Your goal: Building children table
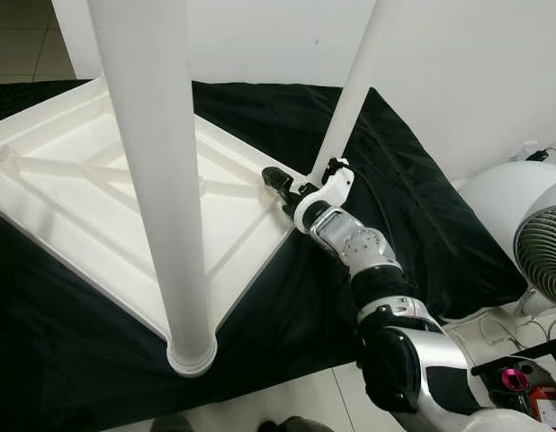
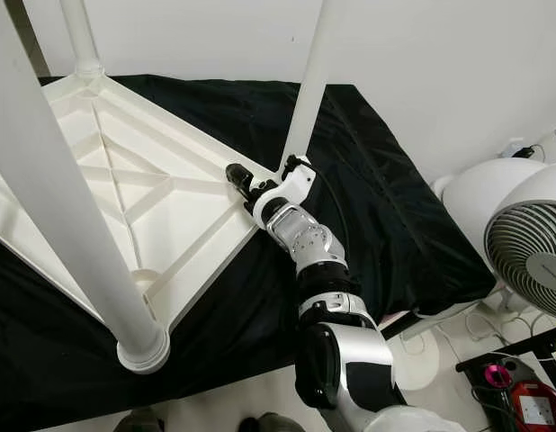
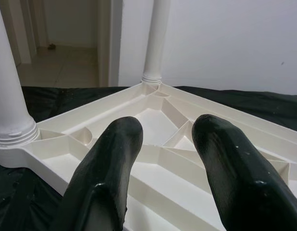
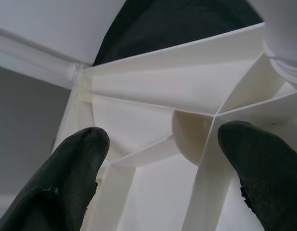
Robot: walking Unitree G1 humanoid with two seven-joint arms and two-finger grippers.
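Just beside table leg (image 2: 305,85), right gripper (image 2: 245,187) fingers spread wide, empty, over upturned tabletop (image 2: 134,189); left gripper (image 3: 163,144) spread too.

A white plastic tabletop (image 2: 125,207) lies upside down on a black cloth (image 2: 377,189) spread over a table, its ribbed underside facing up. Four white legs stand upright in its corners: a near leg (image 2: 71,234), a far leg (image 2: 80,36), a left-hand leg, and a right-hand leg (image 2: 307,85). The right gripper (image 2: 240,183) rests at the corner by the right-hand leg, its black fingers (image 2: 235,173) over the tabletop's rim; they are spread wide. A white fan (image 2: 521,234) stands to the right, off the cloth.
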